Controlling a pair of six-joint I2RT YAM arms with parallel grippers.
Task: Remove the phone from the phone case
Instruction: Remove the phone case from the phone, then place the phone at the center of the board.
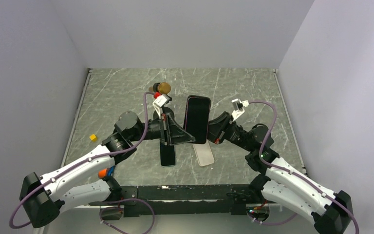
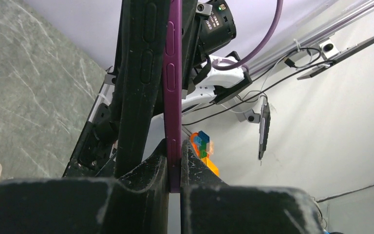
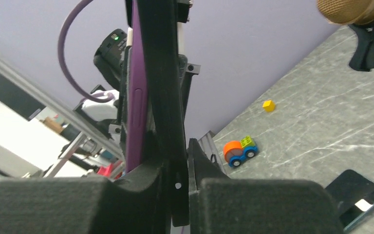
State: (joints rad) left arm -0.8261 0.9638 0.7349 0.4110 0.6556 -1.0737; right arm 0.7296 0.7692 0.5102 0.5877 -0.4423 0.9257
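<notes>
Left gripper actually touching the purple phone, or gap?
Touching. Left wrist view: left gripper closes on both sides of the purple phone edge, no gap visible.

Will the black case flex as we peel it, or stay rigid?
Probably flexes: the black case splays away from the purple phone without cracking. Likely light; the right pincer holds it by one thin edge.

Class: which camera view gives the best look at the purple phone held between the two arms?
The top external view: the phone shows whole, screen facing the camera. Both wrist views catch only its thin purple edge beside the black case.
</notes>
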